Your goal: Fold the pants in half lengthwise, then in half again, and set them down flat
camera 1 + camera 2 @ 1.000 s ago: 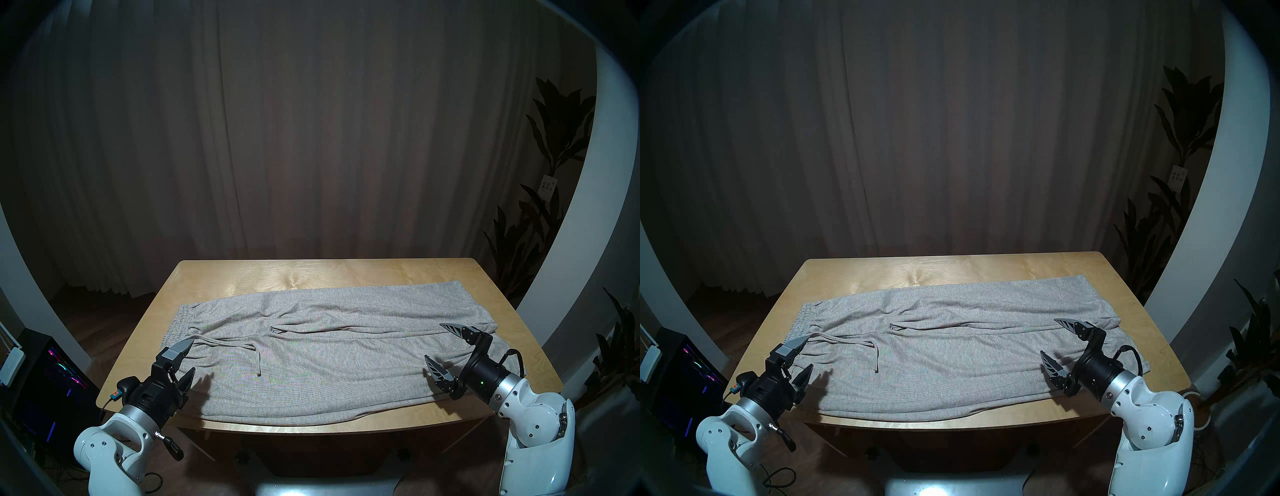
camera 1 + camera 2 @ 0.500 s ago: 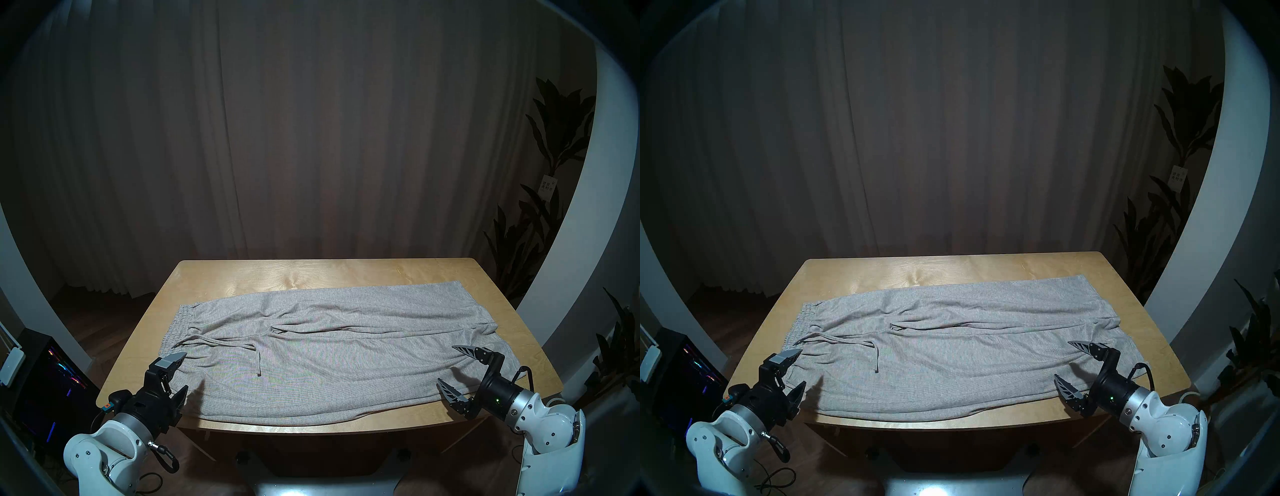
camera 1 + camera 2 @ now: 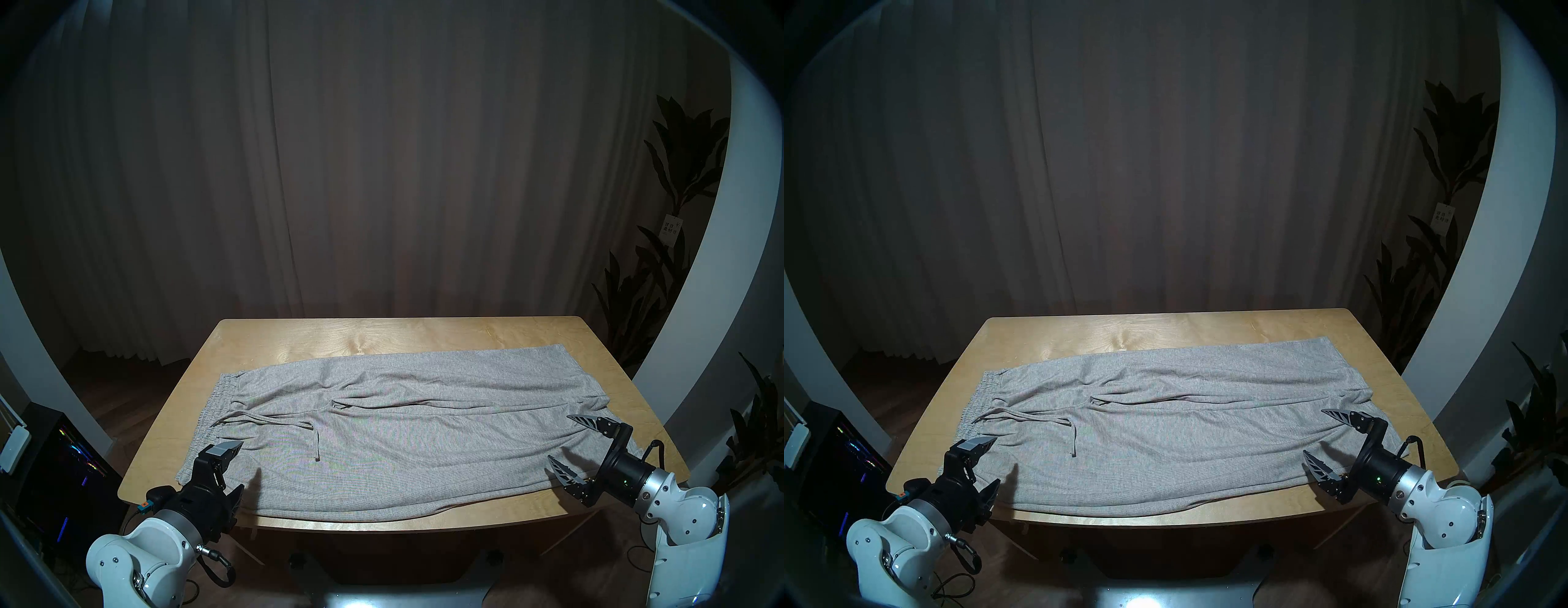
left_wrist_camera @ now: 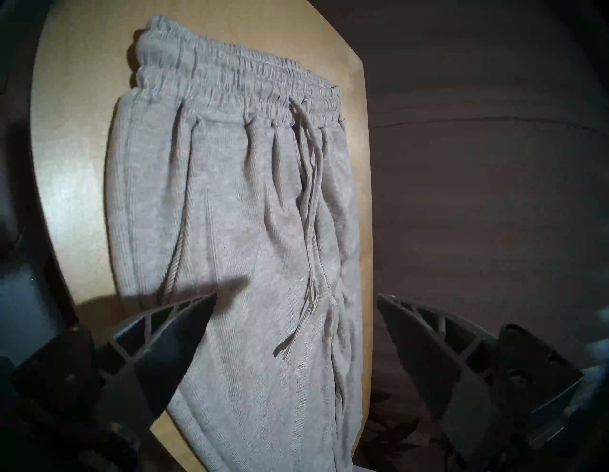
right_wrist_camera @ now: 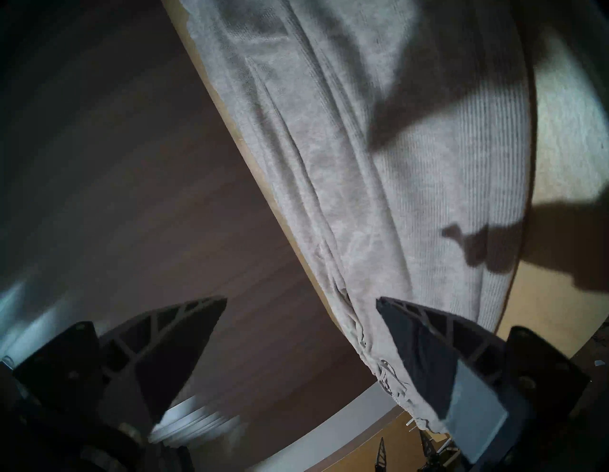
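the pants (image 3: 382, 429) lay spread along the desk's (image 3: 382, 335) near edge, waistband left. both claws, left gripper (image 3: 237, 465) and right gripper (image 3: 562, 439), gaped empty at near corners.

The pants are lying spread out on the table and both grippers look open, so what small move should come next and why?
Probably lower both open grippers onto the near edge of the pants: left gripper by the waistband end, right gripper by the leg ends. Neither holds cloth yet, and the pants lie unfolded on the table.
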You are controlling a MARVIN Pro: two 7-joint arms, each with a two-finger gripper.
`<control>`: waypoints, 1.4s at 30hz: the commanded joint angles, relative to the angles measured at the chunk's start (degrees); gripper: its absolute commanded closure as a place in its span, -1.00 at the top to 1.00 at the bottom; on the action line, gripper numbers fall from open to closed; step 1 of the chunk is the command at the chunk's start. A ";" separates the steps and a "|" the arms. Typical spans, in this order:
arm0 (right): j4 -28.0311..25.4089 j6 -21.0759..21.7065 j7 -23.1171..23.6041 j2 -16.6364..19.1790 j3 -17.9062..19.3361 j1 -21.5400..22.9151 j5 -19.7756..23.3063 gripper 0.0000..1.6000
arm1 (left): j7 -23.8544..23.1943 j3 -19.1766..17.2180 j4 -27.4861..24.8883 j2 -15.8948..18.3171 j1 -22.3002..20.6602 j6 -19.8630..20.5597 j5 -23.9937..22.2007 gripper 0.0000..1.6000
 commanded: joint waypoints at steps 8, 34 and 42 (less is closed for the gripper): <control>-10.98 0.44 -0.09 -2.55 4.93 -4.62 -4.30 1.00 | 0.31 -2.99 -1.76 -1.53 2.52 0.58 -3.14 1.00; -19.17 -0.63 2.48 -9.89 1.47 -4.69 -16.85 1.00 | -2.83 -3.60 2.78 -0.11 2.44 3.81 -0.69 1.00; -19.41 -1.46 2.59 -10.52 1.15 -4.68 -18.29 1.00 | -2.54 -2.72 2.82 0.02 1.07 4.06 -0.49 1.00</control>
